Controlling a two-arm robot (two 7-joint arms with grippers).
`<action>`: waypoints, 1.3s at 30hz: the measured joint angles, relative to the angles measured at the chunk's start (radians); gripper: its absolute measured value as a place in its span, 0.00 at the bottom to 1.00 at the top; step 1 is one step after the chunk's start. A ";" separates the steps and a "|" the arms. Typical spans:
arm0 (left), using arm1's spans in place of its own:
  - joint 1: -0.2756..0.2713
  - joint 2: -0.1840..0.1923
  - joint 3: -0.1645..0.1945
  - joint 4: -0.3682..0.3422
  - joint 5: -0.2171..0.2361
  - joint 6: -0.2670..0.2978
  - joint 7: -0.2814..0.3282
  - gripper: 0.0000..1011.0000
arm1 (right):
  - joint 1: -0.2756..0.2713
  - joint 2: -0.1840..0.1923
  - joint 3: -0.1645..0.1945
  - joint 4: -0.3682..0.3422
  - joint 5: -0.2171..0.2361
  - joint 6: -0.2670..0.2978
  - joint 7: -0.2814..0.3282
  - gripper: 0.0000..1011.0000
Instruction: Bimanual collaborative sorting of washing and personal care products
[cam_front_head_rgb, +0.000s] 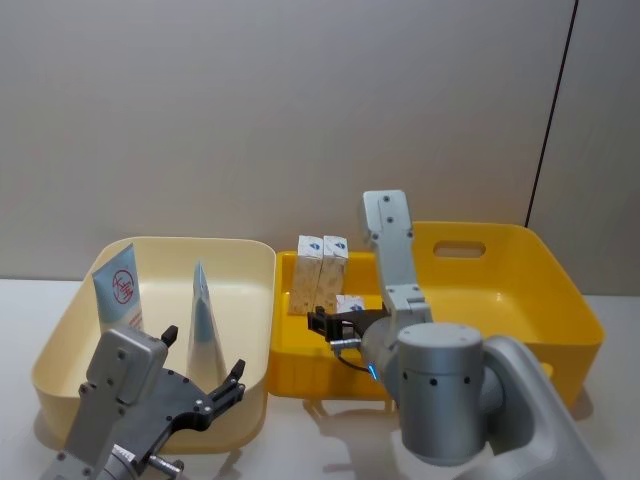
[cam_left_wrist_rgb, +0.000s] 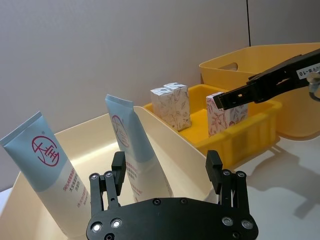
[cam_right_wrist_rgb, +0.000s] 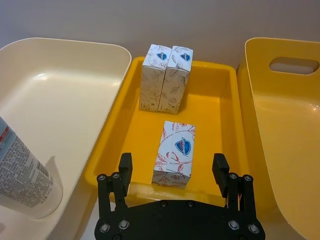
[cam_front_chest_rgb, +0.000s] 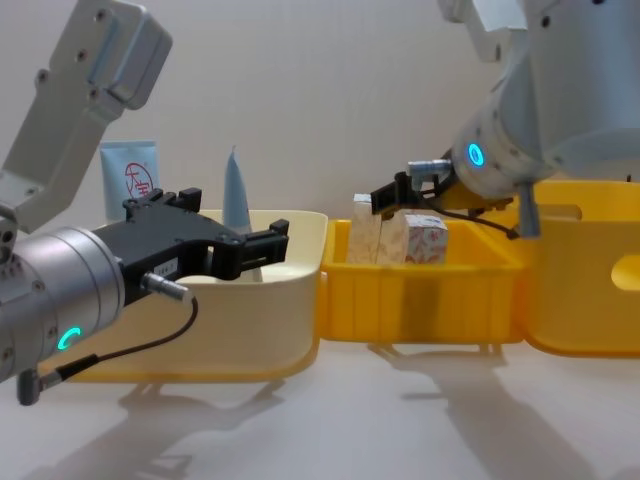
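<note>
Head view: the right pincer (cam_front_head_rgb: 333, 325) hangs wide open and empty over the lone carton (cam_front_head_rgb: 351, 303) in the yellow tray (cam_front_head_rgb: 290, 345), at 5 o'clock from the carton pair (cam_front_head_rgb: 321, 262).

Right wrist view: the carton is crisp, boxy printed cardboard. I would centre it between the fingers, then close gently to avoid crushing.

Chest view: the left pincer (cam_front_chest_rgb: 232, 222) gapes empty by the cream bin (cam_front_chest_rgb: 250, 330), which holds glossy tapered tubes (cam_front_chest_rgb: 129, 180).

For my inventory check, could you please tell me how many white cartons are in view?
3. The first carton and second carton stand side by side at the back of the small yellow tray; the third carton stands nearer, by the open right gripper.
</note>
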 joint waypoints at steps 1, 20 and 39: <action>0.000 0.000 0.000 0.000 0.000 0.000 0.000 0.99 | 0.008 -0.008 0.004 0.010 -0.001 0.007 -0.006 0.99; 0.000 0.000 0.000 0.000 0.000 0.000 0.000 0.99 | 0.055 -0.070 0.043 0.092 -0.020 0.054 -0.065 0.99; 0.000 0.000 0.000 0.000 0.000 0.000 0.000 0.99 | 0.100 -0.110 0.072 0.206 -0.021 0.015 -0.071 0.99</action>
